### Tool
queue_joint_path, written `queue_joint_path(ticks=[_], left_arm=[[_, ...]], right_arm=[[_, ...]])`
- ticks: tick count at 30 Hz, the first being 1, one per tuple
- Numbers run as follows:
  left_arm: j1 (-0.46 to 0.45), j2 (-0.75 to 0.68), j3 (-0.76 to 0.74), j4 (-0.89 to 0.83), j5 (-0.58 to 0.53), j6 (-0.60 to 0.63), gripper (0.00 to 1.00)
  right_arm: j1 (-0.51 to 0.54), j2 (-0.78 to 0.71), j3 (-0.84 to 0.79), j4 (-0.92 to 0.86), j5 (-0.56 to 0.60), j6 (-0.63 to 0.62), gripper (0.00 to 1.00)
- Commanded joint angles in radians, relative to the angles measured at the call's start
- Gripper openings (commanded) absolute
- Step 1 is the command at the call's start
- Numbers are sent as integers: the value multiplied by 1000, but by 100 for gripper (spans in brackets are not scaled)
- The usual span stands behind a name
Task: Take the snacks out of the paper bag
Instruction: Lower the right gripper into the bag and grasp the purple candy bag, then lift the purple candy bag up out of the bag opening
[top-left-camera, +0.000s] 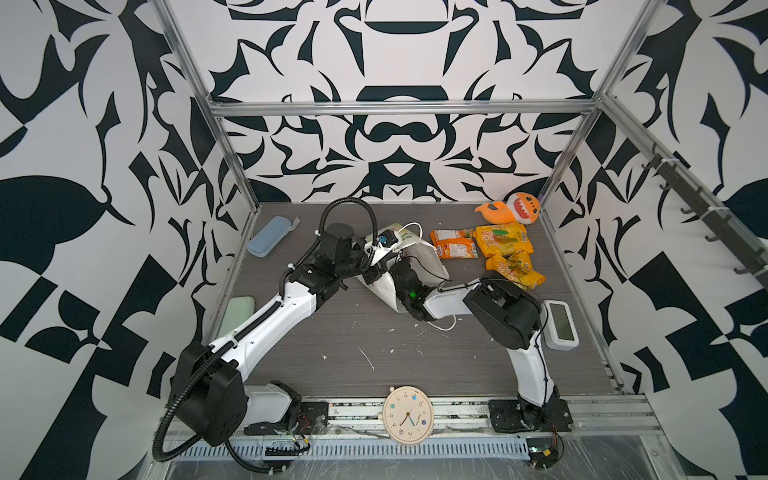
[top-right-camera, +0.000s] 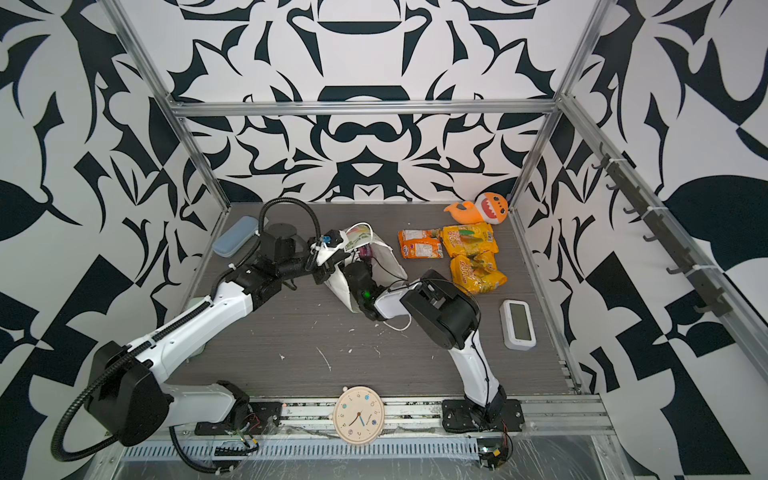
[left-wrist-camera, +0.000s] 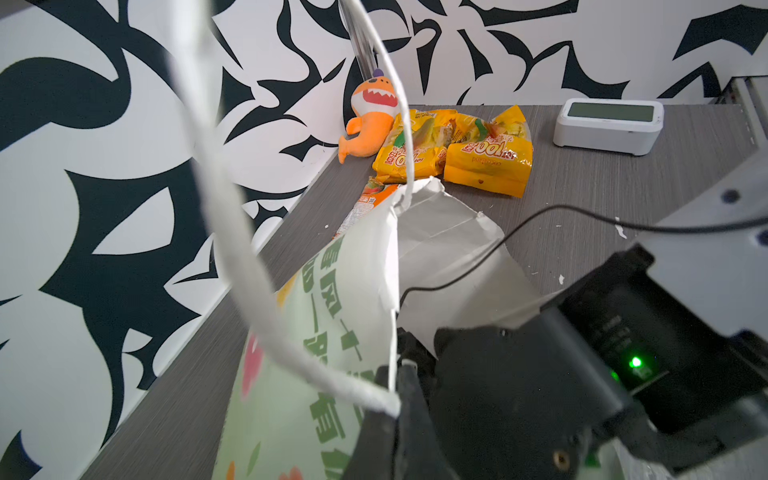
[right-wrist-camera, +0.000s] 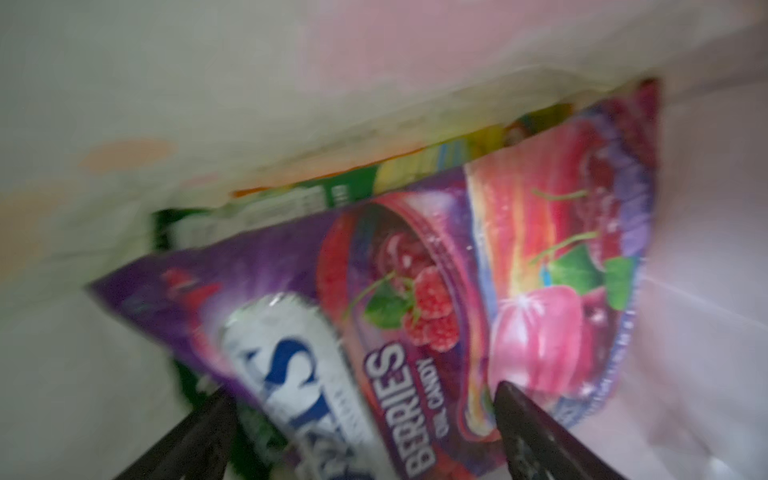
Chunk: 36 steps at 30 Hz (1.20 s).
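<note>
Paper bag (top-left-camera: 430, 262), near the table's (top-left-camera: 332, 332) middle, is held at its rim, apparently, by the clamped left gripper (left-wrist-camera: 401, 395); inside, a glossy purple berry-candy packet (right-wrist-camera: 415, 270) is straddled by the right gripper's (right-wrist-camera: 363, 392) parted jaws, a green packet (right-wrist-camera: 332, 195) behind.

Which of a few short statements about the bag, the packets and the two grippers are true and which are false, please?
1. Three packets lie on the table outside the paper bag. True: the orange packet, the far yellow packet and the near yellow packet.
2. The right gripper is shut on the purple packet. False: its jaws stand open on either side of that packet, inside the bag.
3. The left gripper is shut on the bag's rim. True.
4. The bag is empty. False: it holds the purple packet and another packet behind it.
</note>
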Motion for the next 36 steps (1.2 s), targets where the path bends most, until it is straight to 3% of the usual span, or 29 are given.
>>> queue_joint_path(ticks=[1,4,14,16,17,20,25,36], left_arm=[[-7,-29,9,32,55,-8,0],[-6,-38,1,38,57,-11,0],[-6,-81,-25,45,41,-12,0],[-6,-86,-31,47,40,-13,0],[-6,-87,-34,49,39,-12,0],[-6,-86,-38,52,32,-10,0],[-6,-77,-38,56,25,-10,0],[-6,-52,-32,61,-42,-29,0]], right_arm=[[10,38,135,-84,215,11,99],[8,81,205,-171,274,52,97],[-29,118,232,-161,246,86,62],[-34,116,230,-161,253,83,14],[-34,113,225,-159,258,81,10],[-33,106,221,-157,255,66,15],[-33,75,188,-124,227,54,1],[-11,-45,64,-58,83,-22,0]])
